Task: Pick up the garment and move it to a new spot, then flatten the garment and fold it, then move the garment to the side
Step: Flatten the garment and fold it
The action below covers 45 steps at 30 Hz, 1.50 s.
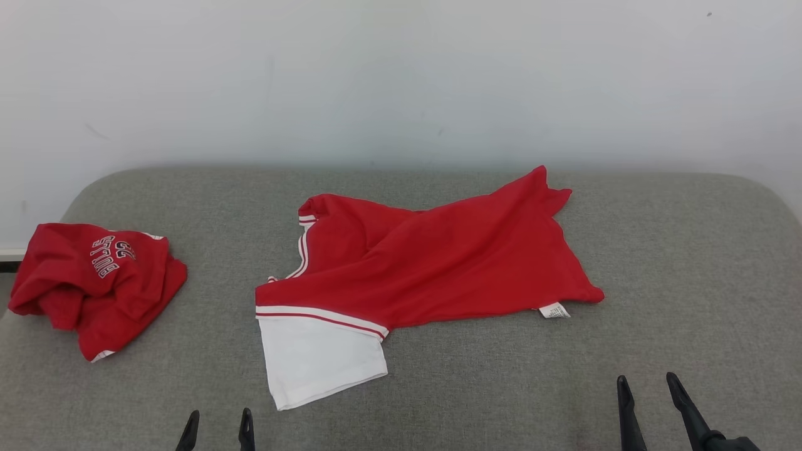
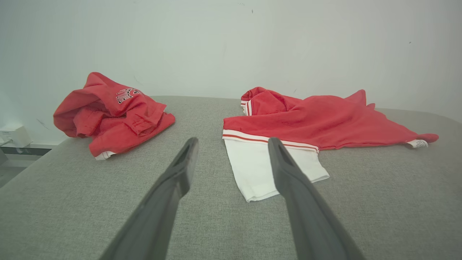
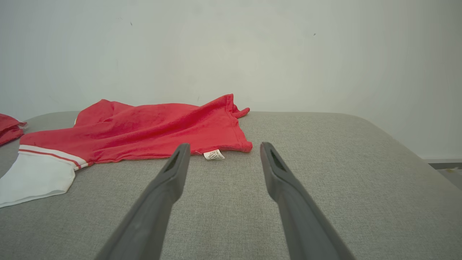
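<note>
The garment, a red shirt, lies loosely spread at the middle of a wide grey fabric-covered table, with a pale wall behind the far edge. Its body stretches from the centre toward the far right, wrinkled and partly folded over itself. A crumpled red jersey with white lettering sits in a heap at the table's left edge, well apart from the garment. The garment's white sleeve, edged with red and white stripes, points toward the near edge. The right gripper hovers over the near right part of the table, fingers spread and empty. The left gripper sits at the near edge, just left of the sleeve, also spread and empty. A small white label pokes out from the garment's hem.
</note>
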Available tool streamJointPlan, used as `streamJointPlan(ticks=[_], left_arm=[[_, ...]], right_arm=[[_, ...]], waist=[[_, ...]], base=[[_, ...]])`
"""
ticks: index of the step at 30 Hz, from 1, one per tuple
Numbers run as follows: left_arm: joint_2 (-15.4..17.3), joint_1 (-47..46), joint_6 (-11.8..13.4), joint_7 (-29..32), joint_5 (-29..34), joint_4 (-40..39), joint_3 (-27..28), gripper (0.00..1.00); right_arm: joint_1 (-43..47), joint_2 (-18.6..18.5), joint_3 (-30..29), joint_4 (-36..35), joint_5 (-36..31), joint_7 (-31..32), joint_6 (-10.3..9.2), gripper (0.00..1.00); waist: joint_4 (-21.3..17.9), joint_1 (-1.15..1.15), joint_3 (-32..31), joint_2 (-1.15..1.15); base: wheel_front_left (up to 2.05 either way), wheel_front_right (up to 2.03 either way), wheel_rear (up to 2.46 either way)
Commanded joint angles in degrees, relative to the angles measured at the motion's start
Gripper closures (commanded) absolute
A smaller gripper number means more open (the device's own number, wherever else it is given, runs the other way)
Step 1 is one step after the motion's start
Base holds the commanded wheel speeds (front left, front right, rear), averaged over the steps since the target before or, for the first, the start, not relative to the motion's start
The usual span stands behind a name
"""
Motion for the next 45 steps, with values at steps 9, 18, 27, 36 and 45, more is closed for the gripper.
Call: streamJointPlan(ticks=[9,18,27,36,45], left_arm=[[0.0,0.8,0.3,-0.2,-1.4,1.0,-0.5,0.00],[0.0,-11.2,-0.5,1.9,-3.7,16.7,-5.4,0.00],[0.0,-24.6,4.2,10.2,-6.2,28.7,-9.2,0.00],[0.0,-30.2,8.9,11.4,-10.5,35.1,-11.1,0.00],[-0.1,-30.8,9.3,10.9,-15.0,36.7,-16.0,0.00]], right_arm=[[-0.9,0.1,1.5,0.6,1.2,1.6,0.06,0.00],[-13.9,-3.2,0.0,10.6,0.3,19.0,0.06,0.00],[-30.7,-6.4,0.1,24.8,-0.4,27.2,0.06,0.00],[-42.0,-7.5,-0.4,37.4,-2.9,24.3,0.06,0.00],[-47.2,-7.9,3.3,46.7,-3.8,19.7,0.06,0.00]], waist=[[-0.1,0.01,0.5,0.01],[-0.7,0.01,3.4,0.01],[-0.9,0.01,9.4,0.01],[0.5,0.01,14.6,0.01],[2.3,0.01,17.1,0.01]], base=[[0.00,0.00,0.00],[0.00,0.00,0.00],[0.00,0.00,0.00],[0.00,0.00,0.00],[0.00,0.00,0.00]])
